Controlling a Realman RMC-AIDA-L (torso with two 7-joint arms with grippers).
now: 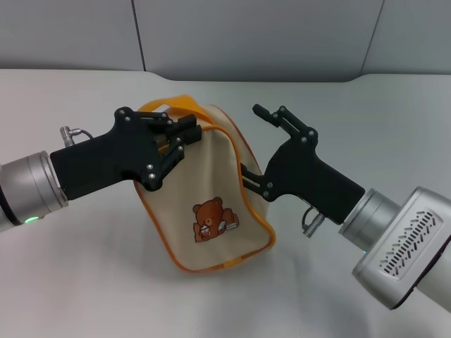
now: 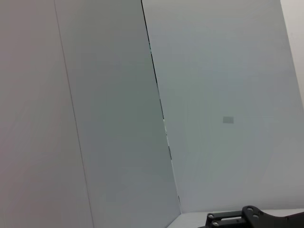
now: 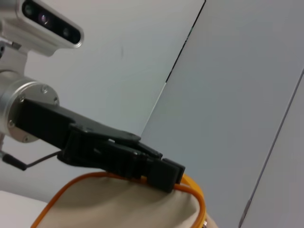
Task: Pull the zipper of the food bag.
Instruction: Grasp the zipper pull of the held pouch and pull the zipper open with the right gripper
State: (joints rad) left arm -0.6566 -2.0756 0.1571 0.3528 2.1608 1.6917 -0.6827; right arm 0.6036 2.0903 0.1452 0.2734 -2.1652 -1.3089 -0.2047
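The beige food bag, with orange piping and a brown bear picture, sits tilted at the table's middle. My left gripper is shut on the bag's top edge by the orange strap. The right wrist view shows the left gripper clamped on the orange-piped rim of the bag. My right gripper is open at the bag's right side. Its lower finger lies against the side panel by the zipper track, and its upper finger is in the air. I cannot make out the silver zipper pull tab.
The bag rests on a white table with a grey panelled wall behind it. The left wrist view shows only the wall and a black gripper link at the picture's lower edge.
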